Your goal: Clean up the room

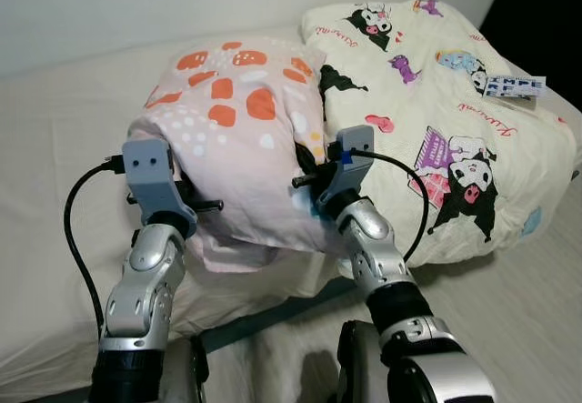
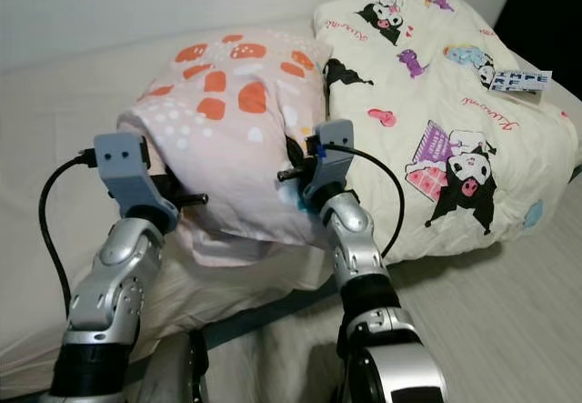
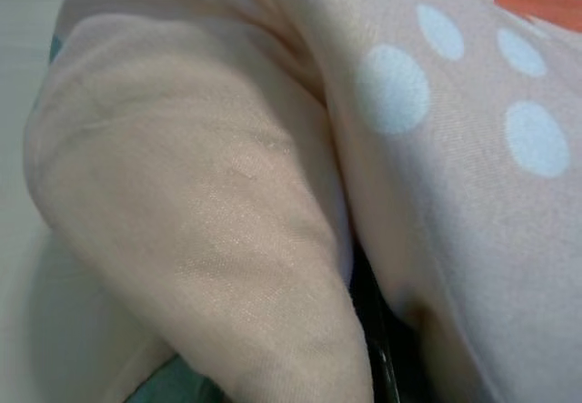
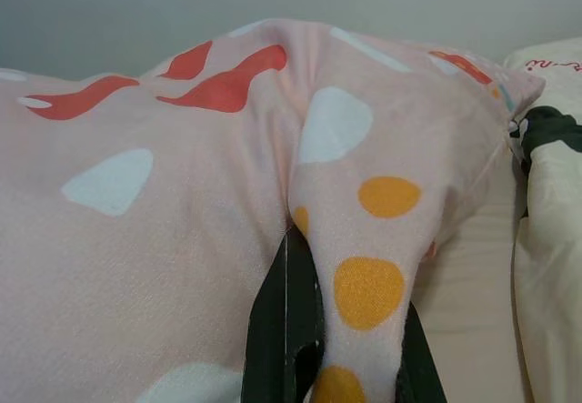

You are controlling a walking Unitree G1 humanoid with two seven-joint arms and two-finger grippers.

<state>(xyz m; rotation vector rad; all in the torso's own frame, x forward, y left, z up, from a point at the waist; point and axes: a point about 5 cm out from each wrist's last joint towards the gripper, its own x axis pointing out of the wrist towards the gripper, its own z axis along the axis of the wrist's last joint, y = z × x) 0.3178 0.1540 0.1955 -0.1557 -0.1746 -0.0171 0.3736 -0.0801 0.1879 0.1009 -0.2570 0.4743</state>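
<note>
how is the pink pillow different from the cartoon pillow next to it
The pink pillow has orange and white spots; the cartoon pillow is cream with printed characters. The pink pillow is pinched between the left gripper and right gripper; the cartoon pillow lies untouched. Only the cartoon pillow is on the bed.

Left gripper (image 3: 377, 348), right gripper (image 4: 341, 348) raised forward, jaws clamped.

Two silver arms with glossy rounded segments and black joint bands. Each wrist carries a grey-blue angular block with small dark holes; a black cable loops from each block back along the forearm. Left gripper (image 3: 377, 348) and right gripper (image 4: 341, 348) have long black fingers (image 4: 282, 330). Blue tab on right block.
</note>
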